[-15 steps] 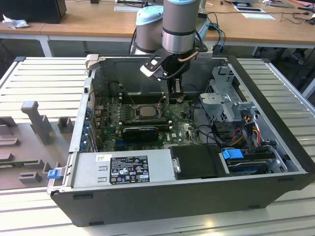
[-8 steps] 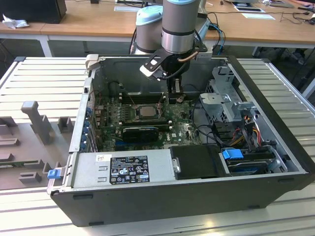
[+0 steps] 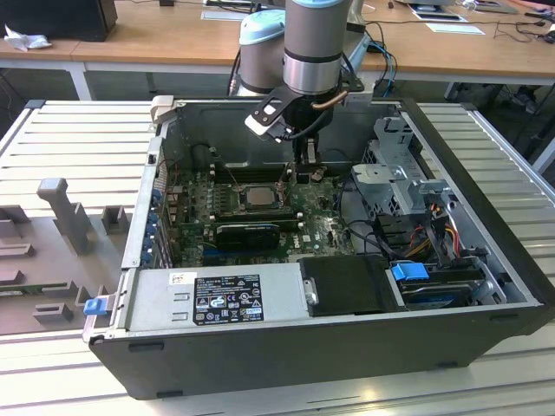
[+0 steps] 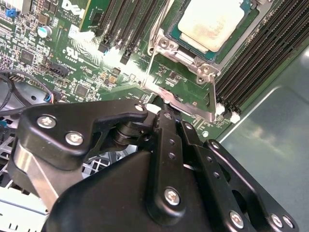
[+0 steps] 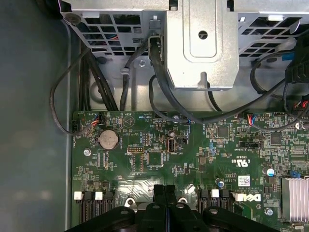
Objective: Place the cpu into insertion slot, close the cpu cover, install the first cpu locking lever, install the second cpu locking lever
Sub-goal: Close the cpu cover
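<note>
Your hand [image 5: 164,188] is closed, fingers pressed together, nothing seen between them. Its tips sit low just beside the slot [image 4: 166,46]. The cpu [image 4: 212,21] lies in the slot.

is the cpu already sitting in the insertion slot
Yes, in the second wrist view the cpu lies flat within the metal rim of the insertion slot.

The cpu [image 4: 212,21] has a pale silver-grey top. The board [image 5: 159,159] is green with tiny dots and lines. The gripper [image 5: 165,191] is black. In the exterior view, a blue tab [image 3: 409,271] sits at four o'clock from the cpu, and the table [image 3: 78,139] has grey stripes.
</note>
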You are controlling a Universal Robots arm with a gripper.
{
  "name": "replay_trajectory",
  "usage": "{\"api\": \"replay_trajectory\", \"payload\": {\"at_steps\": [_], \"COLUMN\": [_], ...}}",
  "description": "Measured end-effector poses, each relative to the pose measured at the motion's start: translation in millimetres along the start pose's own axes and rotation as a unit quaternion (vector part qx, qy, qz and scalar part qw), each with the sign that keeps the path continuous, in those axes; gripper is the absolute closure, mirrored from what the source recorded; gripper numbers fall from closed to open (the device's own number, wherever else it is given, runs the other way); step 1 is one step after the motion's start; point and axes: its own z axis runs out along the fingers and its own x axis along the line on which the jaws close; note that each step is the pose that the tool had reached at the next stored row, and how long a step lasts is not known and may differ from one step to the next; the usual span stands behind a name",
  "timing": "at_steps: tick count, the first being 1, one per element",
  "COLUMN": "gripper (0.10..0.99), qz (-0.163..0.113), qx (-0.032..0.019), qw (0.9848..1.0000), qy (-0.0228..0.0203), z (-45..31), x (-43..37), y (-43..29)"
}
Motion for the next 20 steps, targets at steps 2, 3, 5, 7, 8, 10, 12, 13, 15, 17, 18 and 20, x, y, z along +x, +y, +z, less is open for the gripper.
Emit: {"api": "replay_trajectory", "payload": {"at_steps": [2,3,5,7,8,10,12,13,15,17,18,20], "gripper": [0.980,0.980,0.980,0.980,0.980,0.980,0.980,0.980,0.980,0.980,0.980,0.980], "qz": [0.000,0.000,0.000,0.000,0.000,0.000,0.000,0.000,0.000,0.000,0.000,0.000], "qx": [0.0000,0.0000,0.0000,0.0000,0.0000,0.0000,0.0000,0.0000,0.0000,0.0000,0.0000,0.0000], "qw": [1.0000,1.0000,1.0000,1.0000,1.0000,1.0000,1.0000,1.0000,1.0000,1.0000,1.0000,1.0000], "qy": [0.0000,0.0000,0.0000,0.0000,0.0000,0.0000,0.0000,0.0000,0.0000,0.0000,0.0000,0.0000], "z": [0.0,0.0,0.0,0.0,0.0,-0.1,-0.3,-0.4,-0.5,-0.6,-0.6,-0.7], "x": [0.0,0.0,0.0,0.0,0.0,0.0,-0.1,-0.1,-0.1,-0.1,-0.1,-0.1], "y": [-0.2,-0.5,-0.9,-1.3,-1.5,-2.7,-6.1,-8.0,-10.5,-12.2,-12.7,-14.2]}}
